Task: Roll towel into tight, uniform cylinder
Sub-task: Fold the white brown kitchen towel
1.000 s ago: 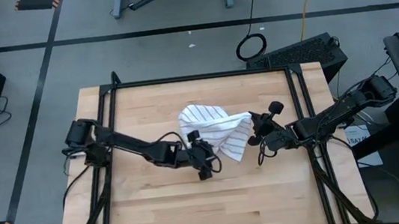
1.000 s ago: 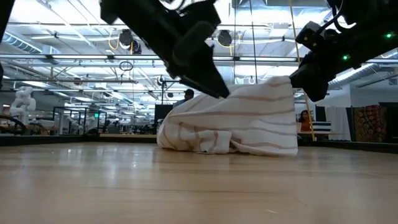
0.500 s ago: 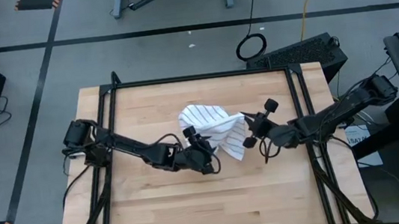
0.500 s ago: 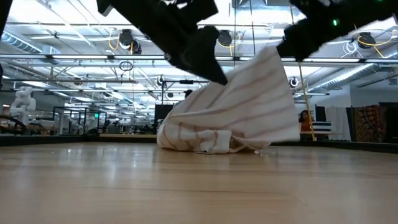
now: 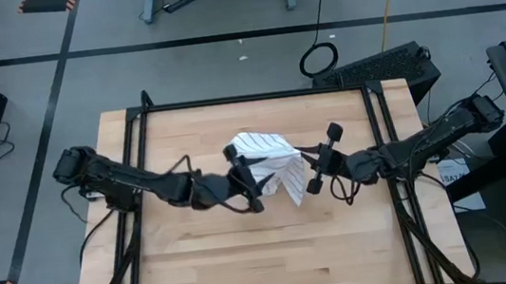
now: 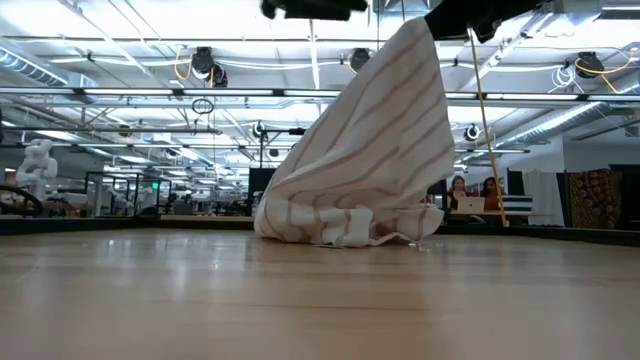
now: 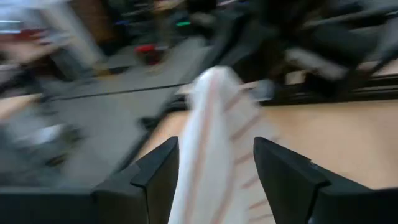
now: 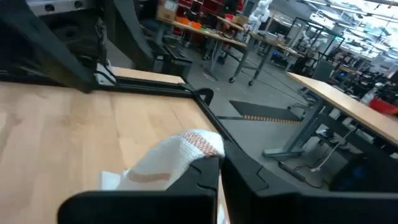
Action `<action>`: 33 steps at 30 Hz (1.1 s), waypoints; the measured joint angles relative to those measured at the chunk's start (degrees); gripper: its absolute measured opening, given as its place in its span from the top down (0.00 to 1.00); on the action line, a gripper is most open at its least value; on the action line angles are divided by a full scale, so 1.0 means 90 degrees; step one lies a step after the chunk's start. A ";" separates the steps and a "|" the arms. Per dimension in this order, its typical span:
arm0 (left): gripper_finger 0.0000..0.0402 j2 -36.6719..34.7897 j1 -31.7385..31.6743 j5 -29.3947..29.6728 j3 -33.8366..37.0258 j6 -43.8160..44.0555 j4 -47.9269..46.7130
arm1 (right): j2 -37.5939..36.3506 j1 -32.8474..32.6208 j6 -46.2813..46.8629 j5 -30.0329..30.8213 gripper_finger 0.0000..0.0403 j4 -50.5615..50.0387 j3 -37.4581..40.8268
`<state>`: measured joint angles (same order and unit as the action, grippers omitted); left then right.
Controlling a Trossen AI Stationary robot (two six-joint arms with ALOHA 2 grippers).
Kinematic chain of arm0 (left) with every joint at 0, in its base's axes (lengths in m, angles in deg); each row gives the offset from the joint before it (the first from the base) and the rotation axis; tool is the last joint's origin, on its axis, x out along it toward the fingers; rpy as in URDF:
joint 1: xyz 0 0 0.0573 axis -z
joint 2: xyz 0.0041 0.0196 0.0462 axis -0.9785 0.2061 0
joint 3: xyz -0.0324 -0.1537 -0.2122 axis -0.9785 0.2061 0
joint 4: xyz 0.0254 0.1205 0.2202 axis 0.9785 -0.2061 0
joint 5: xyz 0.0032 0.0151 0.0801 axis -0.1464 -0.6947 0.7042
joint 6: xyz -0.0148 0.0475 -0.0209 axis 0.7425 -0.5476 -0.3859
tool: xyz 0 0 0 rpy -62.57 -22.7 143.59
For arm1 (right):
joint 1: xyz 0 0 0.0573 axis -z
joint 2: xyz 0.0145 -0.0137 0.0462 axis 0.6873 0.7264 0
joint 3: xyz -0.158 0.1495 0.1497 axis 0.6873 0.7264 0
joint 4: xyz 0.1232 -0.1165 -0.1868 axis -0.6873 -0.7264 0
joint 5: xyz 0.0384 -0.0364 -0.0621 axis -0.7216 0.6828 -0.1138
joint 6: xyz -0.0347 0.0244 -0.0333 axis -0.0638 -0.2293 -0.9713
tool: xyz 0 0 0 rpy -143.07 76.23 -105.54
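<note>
The white pinstriped towel (image 5: pixel 269 157) lies crumpled at the table's middle. Its lower folds (image 6: pixel 335 225) rest on the wood and one part is drawn up into a tall peak (image 6: pixel 415 45). My right gripper (image 5: pixel 298 164) is shut on that peak, coming from the table's right. It shows at the low view's top edge (image 6: pixel 455 10). My left gripper (image 5: pixel 259 178) is open beside the towel's near-left side. In the left wrist view (image 7: pixel 214 180) the raised cloth (image 7: pixel 214 124) stands ahead of the gap between its fingers. In the low view the gripper (image 6: pixel 310 8) is apart from the cloth. My right gripper pinches a bunched edge of the towel (image 8: pixel 186 152) between its two shut fingers, coming from the table's right. One layer or several, I cannot tell. That part is lifted high. The cloth hangs down from it as a drawn slope, its lower folds on the table.
The wooden tabletop (image 5: pixel 247 257) has a black frame (image 5: pixel 257 96) around it. There is bare wood on the near side and to the left of the towel. People sit at a desk in the room far behind (image 6: pixel 470 195).
My right gripper has risen and gone a little toward the table's left with the towel's edge. That edge has gone from a low ridge to a tall peak, while the lower folds stayed on the table. My left gripper has also risen, out of the low view's top.
</note>
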<state>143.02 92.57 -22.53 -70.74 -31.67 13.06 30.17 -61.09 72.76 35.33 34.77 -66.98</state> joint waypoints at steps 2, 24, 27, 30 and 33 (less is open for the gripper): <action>0.47 -0.0035 -0.0141 -0.0754 0.0000 -0.0030 0.0159 | 0.0000 -0.0052 0.0074 -0.0004 0.99 0.0025 0.0000; 0.47 0.0711 -0.1103 -0.2893 0.0007 -0.0630 0.0574 | 0.0000 -0.0383 0.0250 -0.0648 0.99 0.0074 0.0000; 0.65 0.0833 -0.1115 -0.2966 0.0007 -0.0674 0.0608 | 0.0000 -0.0383 0.0249 -0.0650 0.99 0.0070 0.0000; 0.89 0.0829 -0.1110 -0.2911 0.0007 -0.0597 0.0673 | 0.0000 -0.0384 0.0250 -0.0650 0.99 -0.0010 0.0000; 0.97 0.0812 -0.1110 -0.2869 0.0007 -0.0363 0.0617 | 0.0000 -0.0438 0.0400 -0.0628 0.99 -0.0299 0.0000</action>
<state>150.32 82.57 -48.36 -70.67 -34.94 18.61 30.17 -65.04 76.36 29.68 32.08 -66.98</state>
